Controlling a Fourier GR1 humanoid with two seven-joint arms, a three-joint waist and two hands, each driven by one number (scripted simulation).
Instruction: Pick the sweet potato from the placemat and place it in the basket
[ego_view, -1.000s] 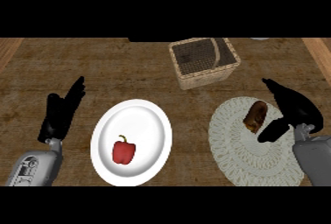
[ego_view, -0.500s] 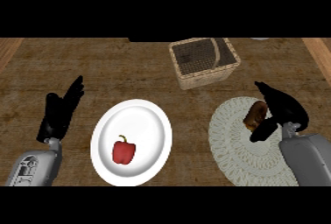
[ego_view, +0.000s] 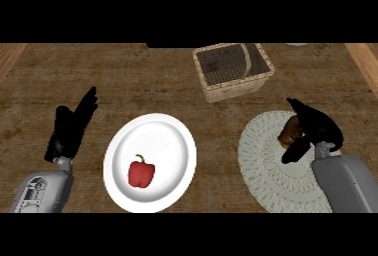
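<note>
Head view, looking down at a wooden counter (ego_view: 140, 75): the right hand (ego_view: 319, 132) hovers at the placemat's (ego_view: 266, 172) upper right edge, fingers and thumb spread open either side of the brown sweet potato (ego_view: 289, 133) lying there, not closed on it. A good grasp likely means lowering, curling round the potato's middle, then lifting clear before carrying it up-left to the woven basket (ego_view: 238, 88). There is one sweet potato, one placemat, one basket, one white plate (ego_view: 156, 140) holding one red pepper (ego_view: 141, 172), and the left hand (ego_view: 70, 131) resting open at left.
</note>
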